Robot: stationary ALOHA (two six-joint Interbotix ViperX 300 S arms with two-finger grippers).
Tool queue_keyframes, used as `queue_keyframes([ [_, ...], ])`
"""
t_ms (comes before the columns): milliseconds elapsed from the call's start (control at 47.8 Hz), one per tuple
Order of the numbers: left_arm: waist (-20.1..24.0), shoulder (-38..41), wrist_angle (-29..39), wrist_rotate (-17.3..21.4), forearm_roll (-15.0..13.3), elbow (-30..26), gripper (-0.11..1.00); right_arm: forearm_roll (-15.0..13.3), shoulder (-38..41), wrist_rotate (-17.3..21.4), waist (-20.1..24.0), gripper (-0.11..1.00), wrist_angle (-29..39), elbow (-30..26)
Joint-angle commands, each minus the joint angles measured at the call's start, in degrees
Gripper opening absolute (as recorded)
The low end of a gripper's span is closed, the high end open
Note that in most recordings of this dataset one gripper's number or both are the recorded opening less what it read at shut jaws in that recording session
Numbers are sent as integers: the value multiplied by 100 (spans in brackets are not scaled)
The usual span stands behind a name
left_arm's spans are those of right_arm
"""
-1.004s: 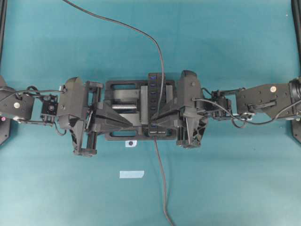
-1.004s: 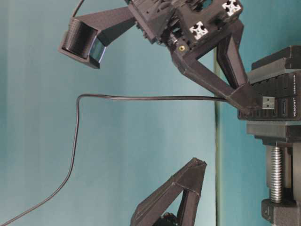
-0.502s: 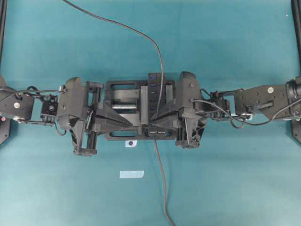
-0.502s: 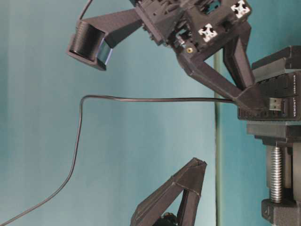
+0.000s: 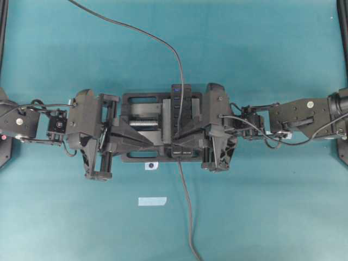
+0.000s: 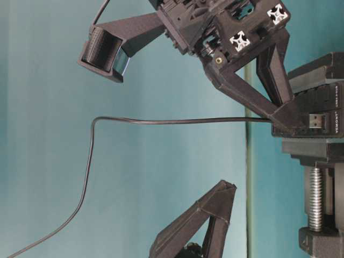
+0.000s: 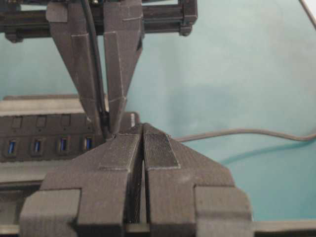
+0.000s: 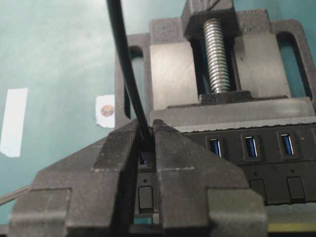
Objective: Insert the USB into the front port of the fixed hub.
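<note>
The fixed hub [image 5: 175, 109] is a black bar with blue ports, clamped in the vise. My right gripper [image 5: 175, 143] is shut on the USB [image 6: 318, 119], whose metal tip lies against the hub's front end [image 6: 329, 121]. I cannot tell whether it sits in the port. In the right wrist view my gripper [image 8: 147, 130] pinches the plug over the first port, beside the other blue ports [image 8: 249, 146]. The thin cable [image 6: 161, 121] trails away from the plug. My left gripper [image 7: 143, 127] is shut and empty, facing the right gripper's fingers [image 7: 116, 74].
The black vise [image 5: 141, 102] with its silver screw [image 8: 217, 54] holds the hub. The hub's own cable [image 5: 186, 212] runs toward the front table edge. A white tape strip [image 5: 152, 201] and a small round sticker [image 5: 150, 165] lie in front of the vise.
My right gripper has carried the USB closer onto the hub's front end, and the plug's tip now overlaps the hub. The left gripper has not moved.
</note>
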Motion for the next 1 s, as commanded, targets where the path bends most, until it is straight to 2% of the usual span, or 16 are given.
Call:
queue_keyframes([
  [0,-18,-53,-62,-9,9,-105,0,-9,-70,44,26,5,-18,-123],
  [335,-18,-53,-62,-9,9,-114,0,0,-44,62,79,5,35,-132],
  [586,-18,-53,-62,-9,18,-114,0,-9,-35,62,158,5,316,-149],
  [983,-18,-53,-62,-18,18,-114,0,0,0,62,132,5,299,-158],
])
